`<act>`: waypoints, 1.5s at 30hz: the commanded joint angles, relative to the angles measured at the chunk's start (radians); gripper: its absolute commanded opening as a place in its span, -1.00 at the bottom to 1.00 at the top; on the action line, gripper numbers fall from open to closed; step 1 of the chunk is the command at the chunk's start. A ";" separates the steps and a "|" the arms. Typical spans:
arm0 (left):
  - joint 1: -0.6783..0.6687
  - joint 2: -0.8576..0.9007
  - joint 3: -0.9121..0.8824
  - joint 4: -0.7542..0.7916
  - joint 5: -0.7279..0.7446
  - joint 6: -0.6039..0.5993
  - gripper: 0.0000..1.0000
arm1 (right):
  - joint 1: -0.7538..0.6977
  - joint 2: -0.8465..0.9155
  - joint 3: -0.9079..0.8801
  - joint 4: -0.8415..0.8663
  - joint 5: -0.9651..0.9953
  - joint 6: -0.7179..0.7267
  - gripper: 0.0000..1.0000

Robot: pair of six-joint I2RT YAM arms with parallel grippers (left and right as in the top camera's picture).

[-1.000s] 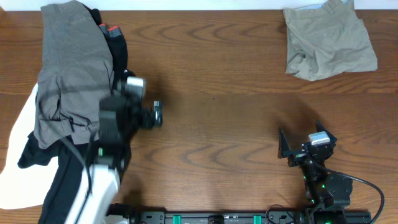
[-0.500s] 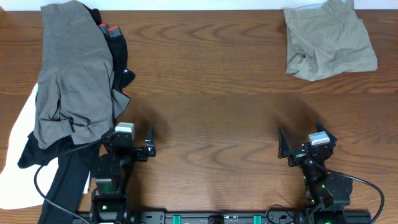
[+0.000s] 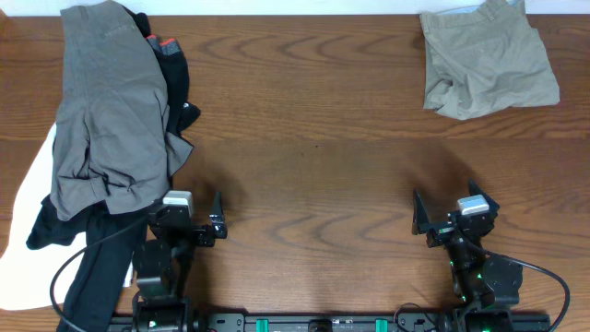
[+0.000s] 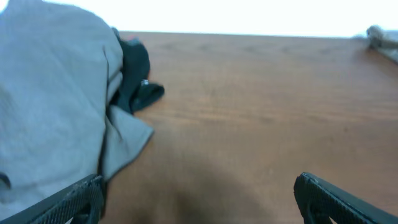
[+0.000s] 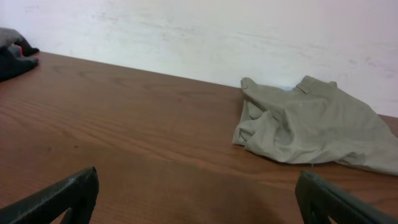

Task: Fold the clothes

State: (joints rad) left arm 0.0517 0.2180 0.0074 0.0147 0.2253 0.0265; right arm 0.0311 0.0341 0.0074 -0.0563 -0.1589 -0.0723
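The khaki-tan shorts (image 3: 487, 61) lie folded in a bundle at the table's far right corner; they also show in the right wrist view (image 5: 311, 124). A pile of grey (image 3: 109, 111), black and white garments lies at the left edge; the grey one fills the left of the left wrist view (image 4: 53, 112). My left gripper (image 3: 189, 205) is open and empty near the front edge, right beside the pile. In the left wrist view its fingers (image 4: 196, 193) are spread wide. My right gripper (image 3: 444, 205) is open and empty at the front right, fingers (image 5: 198, 193) apart.
A black garment (image 3: 92, 267) trails off the front left edge over a white one (image 3: 28, 203). A small red and black item (image 3: 166, 44) sits at the top of the pile. The wooden table (image 3: 313, 120) stretches between the pile and the shorts.
My left arm has pulled back from beside the pile towards the front edge and is still moving above the table with its gripper open. The right arm and the clothes have not moved.
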 commanded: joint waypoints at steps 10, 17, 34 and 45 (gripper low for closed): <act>0.005 -0.186 -0.003 -0.067 -0.002 -0.001 0.96 | 0.010 -0.008 -0.002 -0.005 0.006 0.004 0.99; 0.007 -0.216 -0.003 -0.067 -0.001 -0.002 0.96 | 0.010 -0.008 -0.002 -0.005 0.006 0.004 0.98; 0.043 -0.214 -0.003 -0.066 -0.001 -0.001 0.96 | 0.009 -0.008 -0.002 -0.005 0.006 0.004 0.99; 0.043 -0.214 -0.003 -0.066 -0.001 -0.001 0.96 | 0.010 -0.008 -0.002 -0.005 0.006 0.004 0.99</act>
State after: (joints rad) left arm 0.0898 0.0120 0.0135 -0.0036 0.2092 0.0265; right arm 0.0311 0.0341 0.0074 -0.0559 -0.1589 -0.0723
